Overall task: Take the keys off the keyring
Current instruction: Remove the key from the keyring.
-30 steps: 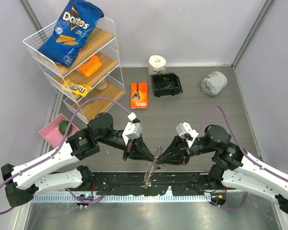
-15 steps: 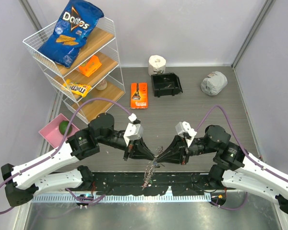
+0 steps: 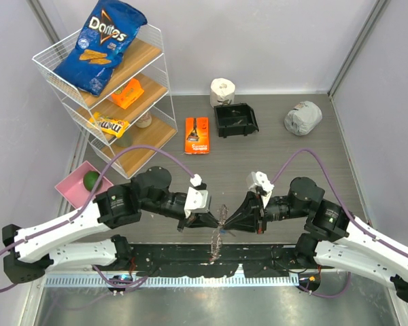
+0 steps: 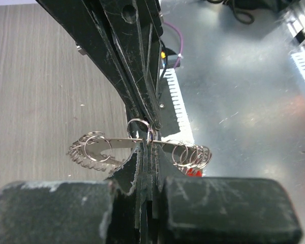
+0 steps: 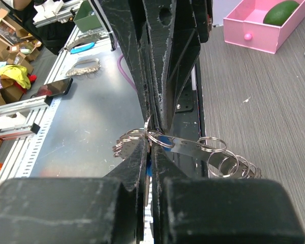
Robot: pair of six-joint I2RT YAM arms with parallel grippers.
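The keyring (image 3: 216,238), a flat silver band fringed with small split rings, hangs above the table's near edge between my two grippers. In the left wrist view my left gripper (image 4: 148,144) is shut on the keyring (image 4: 99,146), with ring clusters on both sides and a red key head (image 4: 193,173) below. My right gripper (image 5: 153,146) is shut on a thin silver key with a blue head (image 5: 163,140), right beside the keyring's band (image 5: 193,148). The two grippers (image 3: 222,219) meet tip to tip. Other keys are hidden behind the fingers.
A wire shelf (image 3: 58,81) with snack bags stands at the back left. A pink tray (image 3: 71,190) holding a green fruit sits below it. An orange packet (image 3: 196,135), a black bin (image 3: 235,119), a paper roll (image 3: 222,89) and a grey bundle (image 3: 302,117) lie further back.
My right gripper's jaws have shut on the key. The left arm has turned its gripper a little, and the hanging keyring has swung slightly.
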